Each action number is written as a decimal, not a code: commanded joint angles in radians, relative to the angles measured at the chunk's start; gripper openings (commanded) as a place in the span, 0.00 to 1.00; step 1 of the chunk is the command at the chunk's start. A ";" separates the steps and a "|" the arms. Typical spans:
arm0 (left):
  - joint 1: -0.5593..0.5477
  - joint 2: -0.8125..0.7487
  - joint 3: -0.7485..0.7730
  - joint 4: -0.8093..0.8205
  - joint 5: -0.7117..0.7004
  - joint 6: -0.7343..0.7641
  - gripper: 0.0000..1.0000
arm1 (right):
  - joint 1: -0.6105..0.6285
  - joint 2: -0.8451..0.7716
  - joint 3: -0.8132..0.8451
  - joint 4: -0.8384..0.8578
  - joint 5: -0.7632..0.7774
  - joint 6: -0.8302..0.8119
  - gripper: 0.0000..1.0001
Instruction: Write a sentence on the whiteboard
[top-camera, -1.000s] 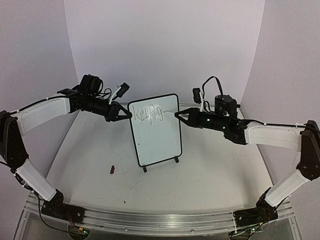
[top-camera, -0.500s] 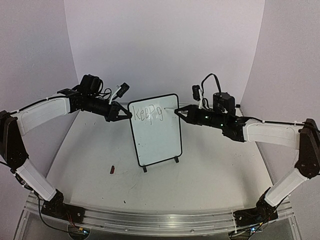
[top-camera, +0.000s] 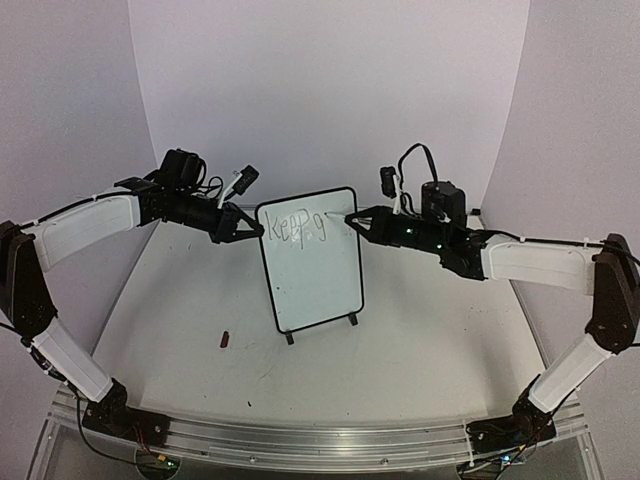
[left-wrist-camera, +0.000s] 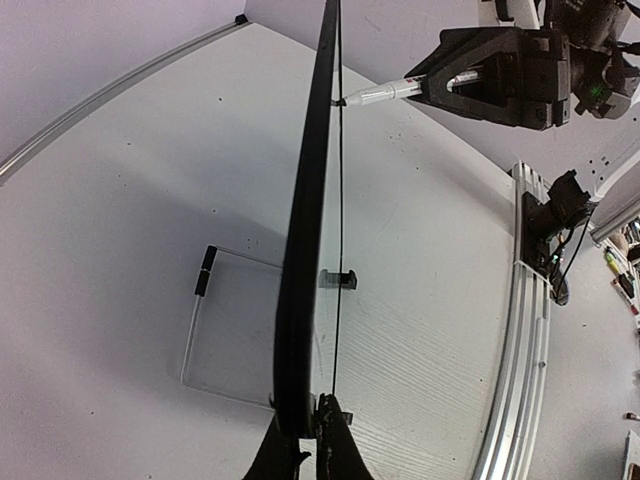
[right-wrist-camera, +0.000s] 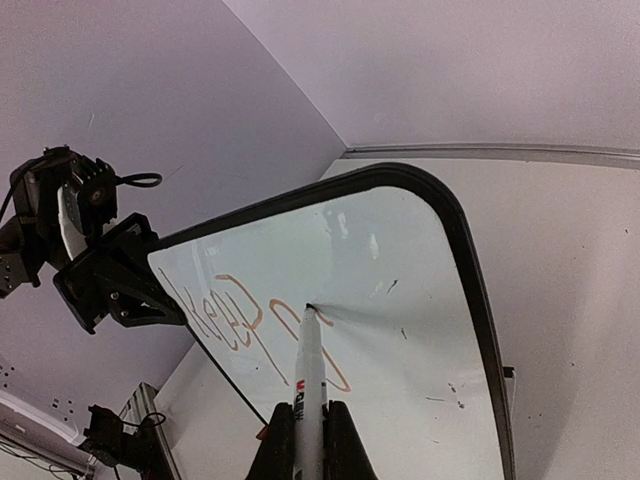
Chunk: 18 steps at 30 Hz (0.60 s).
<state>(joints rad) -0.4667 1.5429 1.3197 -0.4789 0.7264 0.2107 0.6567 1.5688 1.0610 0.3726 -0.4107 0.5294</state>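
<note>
Edging left and slightly up over the last second, the marker (right-wrist-camera: 309, 362) now touches its tip to the whiteboard (top-camera: 315, 275) near the top right. The sentence (top-camera: 299, 228) seems to read "Keep g" so far — the overhead view is faint. The board stands upright on its feet in the middle of the table (top-camera: 430, 340). The right gripper (top-camera: 351, 218) is clamped on the marker, and the left gripper (top-camera: 252, 229) pinches the board's upper left edge. A small dark object (top-camera: 226, 340) lies apart at front left.

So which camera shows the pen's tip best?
The right wrist view: the marker is close up, its tip touching the whiteboard beside the writing. The left wrist view shows the tip meeting the board edge-on. The top view shows it tiny.
</note>
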 joint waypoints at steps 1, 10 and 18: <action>-0.015 0.010 -0.003 -0.061 -0.065 0.060 0.00 | -0.001 0.026 0.038 0.007 -0.006 -0.018 0.00; -0.018 0.011 -0.002 -0.060 -0.063 0.061 0.00 | 0.000 0.002 -0.024 -0.027 -0.014 -0.018 0.00; -0.023 0.013 -0.002 -0.061 -0.063 0.060 0.00 | 0.000 -0.028 -0.043 -0.047 0.031 -0.019 0.00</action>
<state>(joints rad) -0.4679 1.5429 1.3197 -0.4784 0.7231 0.2098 0.6573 1.5745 1.0311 0.3384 -0.4384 0.5236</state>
